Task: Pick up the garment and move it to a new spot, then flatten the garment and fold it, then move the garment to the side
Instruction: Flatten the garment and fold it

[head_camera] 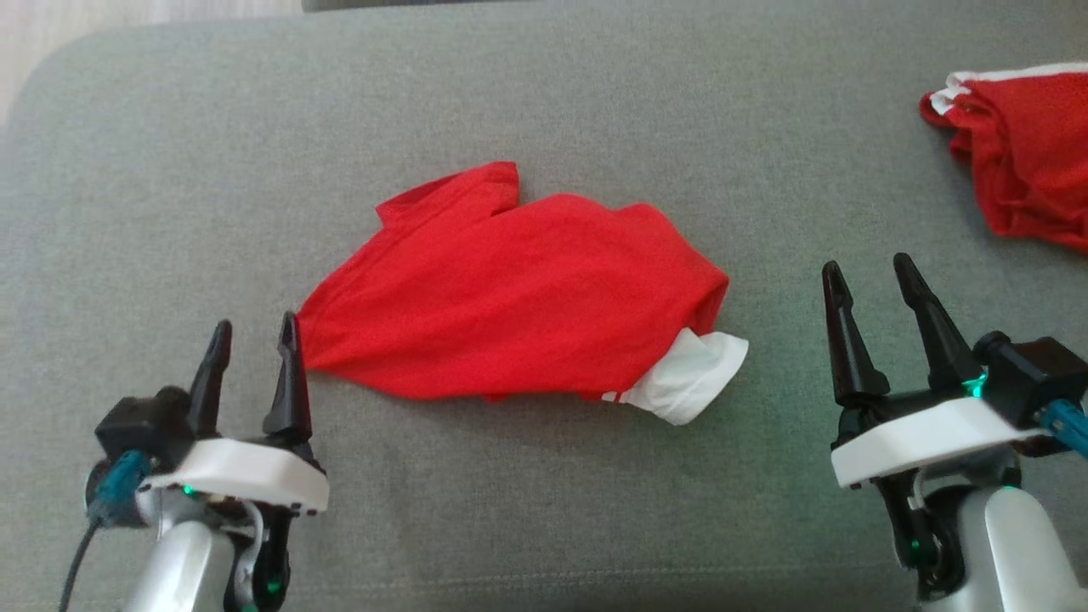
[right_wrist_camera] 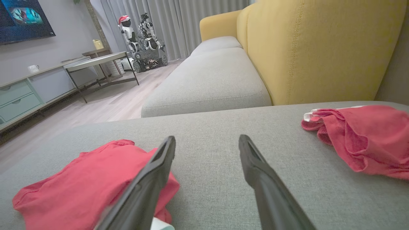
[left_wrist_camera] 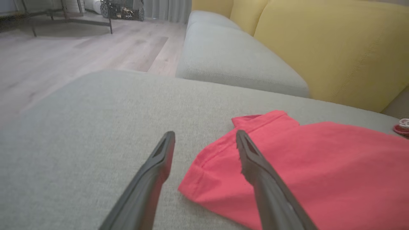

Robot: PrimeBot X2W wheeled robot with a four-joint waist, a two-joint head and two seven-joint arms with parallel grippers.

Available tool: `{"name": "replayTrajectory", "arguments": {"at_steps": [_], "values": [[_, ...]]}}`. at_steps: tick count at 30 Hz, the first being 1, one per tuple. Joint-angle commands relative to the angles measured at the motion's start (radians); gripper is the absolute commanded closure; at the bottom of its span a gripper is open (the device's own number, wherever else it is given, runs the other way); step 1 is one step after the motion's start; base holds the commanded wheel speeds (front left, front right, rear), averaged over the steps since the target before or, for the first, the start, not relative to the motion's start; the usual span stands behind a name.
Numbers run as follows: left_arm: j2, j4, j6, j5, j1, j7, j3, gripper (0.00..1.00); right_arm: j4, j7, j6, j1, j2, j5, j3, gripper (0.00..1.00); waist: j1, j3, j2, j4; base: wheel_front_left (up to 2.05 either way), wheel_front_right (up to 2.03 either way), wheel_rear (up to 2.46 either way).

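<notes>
Red garment (head_camera: 510, 297) lying crumpled near the middle of the grey seat cushion (head_camera: 544, 93), with long folds running toward a bunched corner at the robot's left. At the opposite end, a white sleeve (head_camera: 693, 374) sticking out from under the red cloth, with small white stripes beside it. On the far edge, a short red flap standing out from the rest.

Left hand (head_camera: 256, 321) low at the bunched corner, open, the two dark fingers apart and nothing clamped between them. Inner fingertip (head_camera: 289, 327) right at the edge of the cloth; touching or only beside, cannot tell. In the left wrist view, the hemmed corner of the garment lying partly in the gap between the fingers and partly behind the right one.

Right hand (head_camera: 867, 262) open wide too and empty, on the robot's right, near the white sleeve but apart from it, with bare cushion between. In the right wrist view, red cloth behind the left finger and grey fabric in the gap.

Second red garment (head_camera: 1028, 153) with a white edge, heaped at the far right of the cushion, well apart from the first. Behind, a yellow backrest (right_wrist_camera: 319, 48) and another grey seat (right_wrist_camera: 211, 76); pale wooden floor (left_wrist_camera: 48, 57) further to the side.
</notes>
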Motion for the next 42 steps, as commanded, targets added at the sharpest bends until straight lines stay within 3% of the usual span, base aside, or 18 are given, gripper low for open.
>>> {"name": "replayTrajectory", "arguments": {"at_steps": [1,11,23,42], "values": [[0.026,-0.049,0.010,0.029,-0.040,-0.012,0.029,0.00,-0.041,0.002,-0.001,-0.018,-0.005,-0.008,0.016,0.00,0.0000,-0.014,0.0000,0.005,0.00,0.00,0.00],[0.044,-0.187,0.017,0.149,-0.003,-0.010,-0.002,0.00,-0.041,0.010,-0.001,0.018,-0.005,-0.028,0.012,0.00,0.0000,-0.091,0.0000,0.010,0.00,0.00,0.00],[0.048,-0.203,0.018,0.116,0.081,0.024,-0.018,0.00,-0.042,0.029,-0.001,0.085,-0.005,-0.040,0.019,0.00,0.0000,-0.156,0.0000,0.014,0.00,0.00,0.00],[0.053,-0.209,0.021,0.112,0.054,0.030,-0.032,0.00,-0.030,0.069,-0.001,0.080,-0.005,-0.042,0.054,0.00,0.0000,-0.132,0.0000,0.030,0.00,0.00,0.00]]}}
